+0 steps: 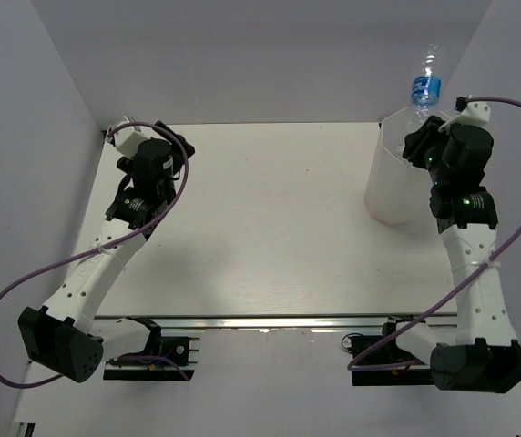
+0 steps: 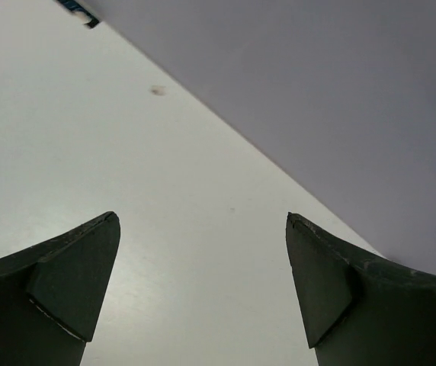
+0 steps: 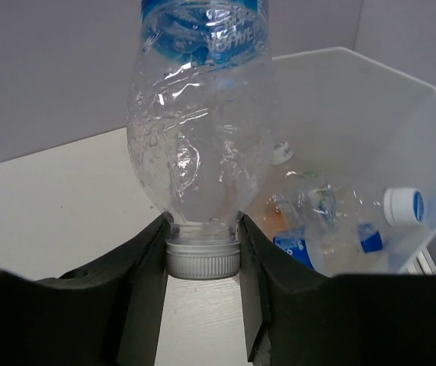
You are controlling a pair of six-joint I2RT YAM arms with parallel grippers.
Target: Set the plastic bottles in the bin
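My right gripper (image 3: 202, 255) is shut on the white cap of a clear plastic bottle (image 3: 203, 114) with a blue label. In the top view that bottle (image 1: 426, 84) sticks out past the far rim of the translucent white bin (image 1: 397, 177), held by the right gripper (image 1: 422, 123) over the bin's top. Inside the bin (image 3: 401, 114) lie more crinkly bottles (image 3: 332, 221), one with a white and blue cap (image 3: 405, 206). My left gripper (image 2: 203, 282) stands open above bare table at the far left, with nothing between its fingers.
Grey walls close the table at the back and both sides. The left arm (image 1: 142, 182) is moving near the far left corner. A small dark mark (image 2: 157, 91) shows on the table near the wall.
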